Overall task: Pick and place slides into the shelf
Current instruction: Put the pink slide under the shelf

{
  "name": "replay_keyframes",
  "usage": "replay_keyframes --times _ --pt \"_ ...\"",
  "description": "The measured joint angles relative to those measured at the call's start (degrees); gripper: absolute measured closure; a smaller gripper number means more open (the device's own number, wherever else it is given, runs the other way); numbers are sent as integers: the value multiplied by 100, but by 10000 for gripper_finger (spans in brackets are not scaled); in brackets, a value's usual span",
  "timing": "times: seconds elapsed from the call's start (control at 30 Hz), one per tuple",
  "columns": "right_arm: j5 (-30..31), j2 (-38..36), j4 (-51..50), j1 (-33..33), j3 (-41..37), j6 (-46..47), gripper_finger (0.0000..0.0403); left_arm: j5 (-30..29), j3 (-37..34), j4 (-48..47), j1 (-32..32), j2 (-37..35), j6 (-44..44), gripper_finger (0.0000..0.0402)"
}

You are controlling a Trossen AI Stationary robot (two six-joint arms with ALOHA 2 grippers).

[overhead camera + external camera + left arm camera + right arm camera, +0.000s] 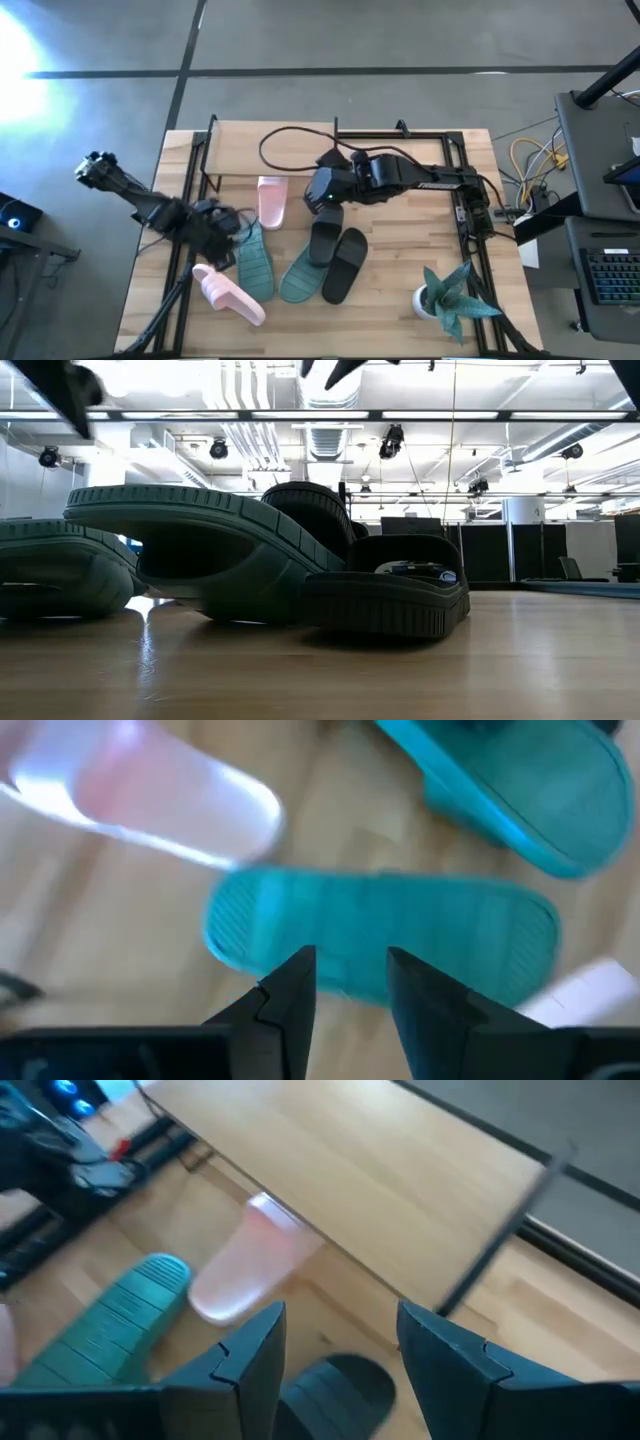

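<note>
Two teal slides [253, 258] [302, 272] lie ribbed face up near the table's middle, beside two black slides [325, 235] [345, 265]. One pink slide [272, 200] lies with its far end under the shelf's wooden top board [400, 155]; the other pink slide [228, 293] lies near the left front. My left gripper [350, 980] hangs open above the left teal slide [380, 935], touching nothing. My right gripper [335, 1340] is open above the black slides, in front of the shelf, facing the pink slide [255, 1260].
A potted plant [450, 295] in a white pot stands at the near right. A black cable [300, 140] loops over the shelf's top. A black frame [462, 200] runs along the right. Bare wood lies between the black slides and the plant.
</note>
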Motion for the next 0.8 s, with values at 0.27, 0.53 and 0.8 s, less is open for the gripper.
replay_keyframes --times 0.27,0.53,0.8 --pt "97 0 -619 2 -2 103 220 -279 119 157 -1626 656 -2097 293" --pt "83 0 -840 -63 -2 -640 220 74 866 108 -2092 1656 -3222 293" --pt "241 0 -1406 -114 -7 -868 220 1282 2351 -1330 -2231 2930 -3789 293"
